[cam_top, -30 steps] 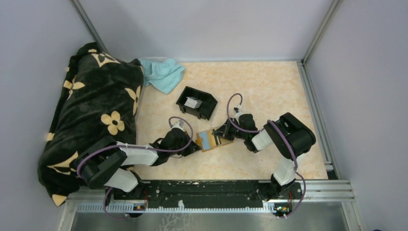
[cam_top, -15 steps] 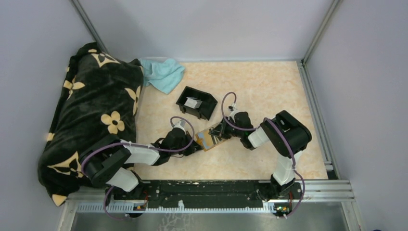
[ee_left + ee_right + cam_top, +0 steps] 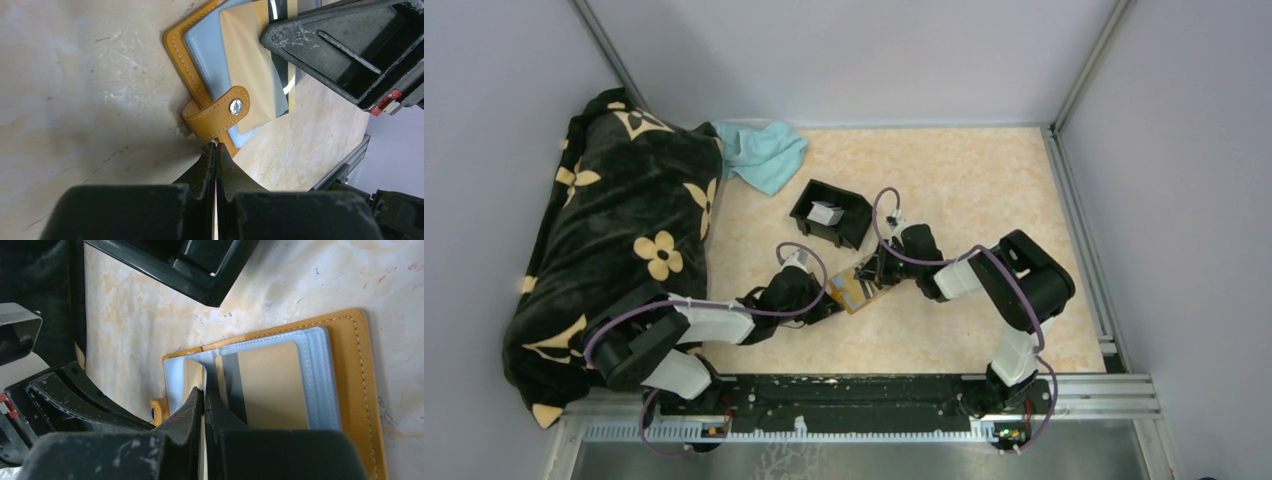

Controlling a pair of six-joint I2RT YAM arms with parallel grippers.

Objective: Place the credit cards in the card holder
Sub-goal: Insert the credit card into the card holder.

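The orange card holder (image 3: pixel 854 289) lies open on the table between my two grippers. In the right wrist view its orange cover (image 3: pixel 357 365) frames a grey-blue slot holding a tan credit card (image 3: pixel 272 390) with a dark stripe. My right gripper (image 3: pixel 205 390) is shut, its tips on the open holder at the card's striped edge. My left gripper (image 3: pixel 216 145) is shut, its tips touching the holder's edge just below the closure tab (image 3: pixel 220 112). Another pale card (image 3: pixel 826 212) lies in the black tray.
A black open-topped tray (image 3: pixel 852 222) stands just behind the holder. A teal cloth (image 3: pixel 764 152) and a black flowered blanket (image 3: pixel 614 240) lie at the left. Metal frame rails run along the right and near edges.
My right gripper has moved left and away from me along the holder, and the holder has shifted and turned slightly with it. My left arm has stayed in place.
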